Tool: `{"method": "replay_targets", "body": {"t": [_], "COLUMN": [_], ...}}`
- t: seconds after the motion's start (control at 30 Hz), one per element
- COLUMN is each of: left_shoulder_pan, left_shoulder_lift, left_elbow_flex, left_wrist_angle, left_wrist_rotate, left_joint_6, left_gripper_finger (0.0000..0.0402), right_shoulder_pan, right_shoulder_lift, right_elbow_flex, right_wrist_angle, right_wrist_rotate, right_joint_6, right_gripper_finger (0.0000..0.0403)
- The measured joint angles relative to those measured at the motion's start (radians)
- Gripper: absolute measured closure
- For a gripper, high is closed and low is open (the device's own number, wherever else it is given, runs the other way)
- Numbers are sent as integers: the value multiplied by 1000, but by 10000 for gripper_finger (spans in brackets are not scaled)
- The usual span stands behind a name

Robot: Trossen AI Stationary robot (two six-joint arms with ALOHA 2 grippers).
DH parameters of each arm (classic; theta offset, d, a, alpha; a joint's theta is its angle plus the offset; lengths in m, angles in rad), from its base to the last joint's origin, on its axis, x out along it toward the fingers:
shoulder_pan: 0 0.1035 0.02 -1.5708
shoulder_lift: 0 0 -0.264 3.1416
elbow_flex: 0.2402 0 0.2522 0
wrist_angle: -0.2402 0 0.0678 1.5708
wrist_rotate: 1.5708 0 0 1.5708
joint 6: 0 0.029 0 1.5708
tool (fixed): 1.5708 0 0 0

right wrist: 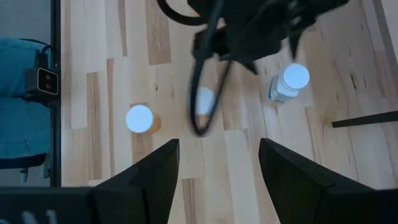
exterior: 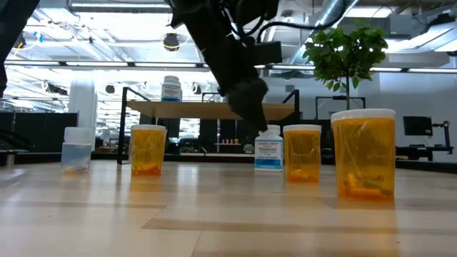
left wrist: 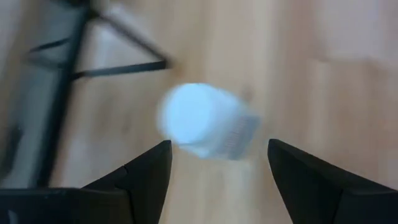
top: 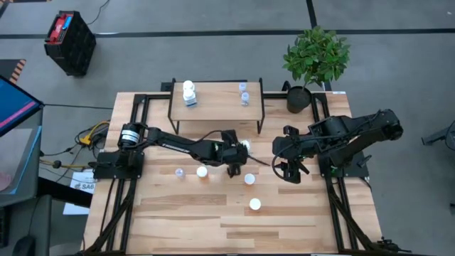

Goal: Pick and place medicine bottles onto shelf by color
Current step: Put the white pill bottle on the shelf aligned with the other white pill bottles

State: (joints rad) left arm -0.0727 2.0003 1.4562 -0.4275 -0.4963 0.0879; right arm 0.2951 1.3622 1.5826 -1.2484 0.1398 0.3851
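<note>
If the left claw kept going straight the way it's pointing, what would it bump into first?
Most likely the white bottle standing on the table: it sits just ahead of the open left gripper, roughly centered between the fingers. How near it is remains hard to judge.

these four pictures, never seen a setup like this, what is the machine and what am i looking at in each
It is a robot with two dark arms at a wooden table, each ending in a two-finger gripper. One picture looks straight down, one looks level across the tabletop, and two come from cameras on the arms' wrists.

Small medicine bottles stand on the table: orange ones with white caps, a clear one and a white one. A few bottles already stand on the low shelf at the back, beside a potted plant.

The left gripper is open above the white bottle, which shows between its fingers in its own camera. The right gripper hangs open over bare table. Neither holds anything.
</note>
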Motion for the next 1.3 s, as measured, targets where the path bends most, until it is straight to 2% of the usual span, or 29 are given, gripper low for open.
{"method": "replay_targets", "body": {"t": [0.13, 0.27, 0.5, 0.67, 0.87, 1.13, 1.3], "left_shoulder_pan": [12, 25, 50, 85, 150, 191, 203], "left_shoulder_lift": [0, -3, -78, -116, -117, -101, -99], "left_elbow_flex": [3, 3, 3, 5, 9, 10, 10], "left_wrist_angle": [-52, -88, -127, -95, -93, -4, 58], "left_wrist_rotate": [152, 157, 142, 280, 465, 578, 571], "left_joint_6": [149, 242, 280, 356, 374, 370, 394], "left_gripper_finger": [148, 148, 148, 148, 148, 148, 148], "right_shoulder_pan": [0, 0, 0, 0, 0, 0, 0], "right_shoulder_lift": [0, 0, 0, 0, 0, 0, 0], "right_elbow_flex": [0, 0, 0, 0, 0, 0, 0], "right_wrist_angle": [0, -1, -33, -35, -39, -62, -70], "right_wrist_rotate": [0, 0, -3, -3, -3, -3, -4], "right_joint_6": [0, 0, 0, 0, 0, 0, 0], "right_gripper_finger": [159, 159, 159, 159, 159, 159, 159]}}
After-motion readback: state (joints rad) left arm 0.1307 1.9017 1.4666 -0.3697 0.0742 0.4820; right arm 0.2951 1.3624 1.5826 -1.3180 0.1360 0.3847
